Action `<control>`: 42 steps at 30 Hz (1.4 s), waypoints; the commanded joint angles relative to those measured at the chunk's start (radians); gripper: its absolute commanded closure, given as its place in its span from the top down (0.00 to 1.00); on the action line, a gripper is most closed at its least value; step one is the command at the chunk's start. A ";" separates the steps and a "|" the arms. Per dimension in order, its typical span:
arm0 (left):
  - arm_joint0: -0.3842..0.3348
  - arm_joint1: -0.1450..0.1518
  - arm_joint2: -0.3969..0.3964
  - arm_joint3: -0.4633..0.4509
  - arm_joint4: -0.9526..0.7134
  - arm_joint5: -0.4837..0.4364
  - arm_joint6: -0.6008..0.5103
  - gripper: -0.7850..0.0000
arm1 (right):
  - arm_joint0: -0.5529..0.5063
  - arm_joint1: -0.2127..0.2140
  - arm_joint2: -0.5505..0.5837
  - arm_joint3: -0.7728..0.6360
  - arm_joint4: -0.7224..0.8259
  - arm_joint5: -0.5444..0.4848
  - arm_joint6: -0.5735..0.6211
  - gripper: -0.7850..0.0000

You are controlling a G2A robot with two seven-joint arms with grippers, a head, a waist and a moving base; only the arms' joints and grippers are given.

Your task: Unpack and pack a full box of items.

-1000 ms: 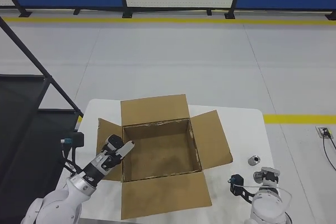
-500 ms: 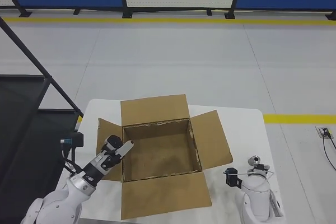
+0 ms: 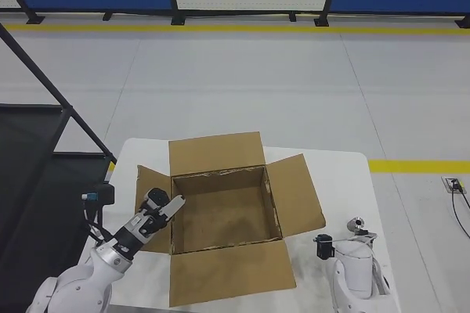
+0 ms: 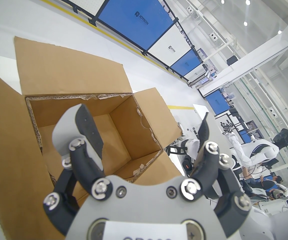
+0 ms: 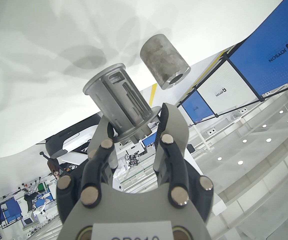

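An open cardboard box [image 3: 216,153] stands mid-table with all flaps spread and nothing inside [image 4: 101,136]. My left gripper [image 3: 161,206] [image 4: 144,128] hovers over the box's left flap, open and holding nothing, facing the box's inside. At the table's right front, my right gripper [image 3: 359,229] [image 5: 136,126] is shut on the flanged end of a ribbed metal cylinder [image 5: 117,101]. That cylinder's far end sits at or just above the white table. A plain grey metal cylinder [image 5: 164,61] stands on the table just beyond it, apart from it.
The white table [image 3: 341,180] has bare room right of the box and along its far edge. A black frame and dark panel [image 3: 31,180] stand off the table's left side. The box's front flap [image 3: 231,272] lies flat toward me.
My right arm has carried the ribbed cylinder forward and a little left, up beside the plain grey cylinder. The left gripper has barely shifted.
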 commanded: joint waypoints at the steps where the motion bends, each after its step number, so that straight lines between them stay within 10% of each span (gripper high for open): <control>1: 0.001 0.000 -0.001 -0.001 -0.001 0.003 0.001 1.00 | 0.004 -0.007 0.006 0.006 -0.003 0.000 0.000 0.37; 12: 0.006 0.003 -0.007 -0.007 -0.005 0.004 0.002 1.00 | 0.004 -0.031 0.018 0.016 -0.019 0.000 0.000 0.51; 15: 0.007 0.003 -0.006 -0.011 -0.003 0.006 0.000 1.00 | 0.000 -0.035 0.020 0.016 -0.022 0.000 0.000 0.76; 24: 0.011 0.004 -0.004 -0.013 0.002 0.006 0.005 1.00 | -0.011 -0.042 0.022 -0.003 -0.021 0.000 0.000 1.00; 35: 0.028 0.006 -0.016 -0.025 -0.001 -0.002 0.017 1.00 | -0.285 -0.039 0.089 -0.502 0.127 0.011 -0.131 1.00; 42: 0.019 0.006 0.003 -0.016 0.001 -0.010 0.017 1.00 | -0.407 -0.051 0.125 -0.684 0.363 0.198 -0.241 1.00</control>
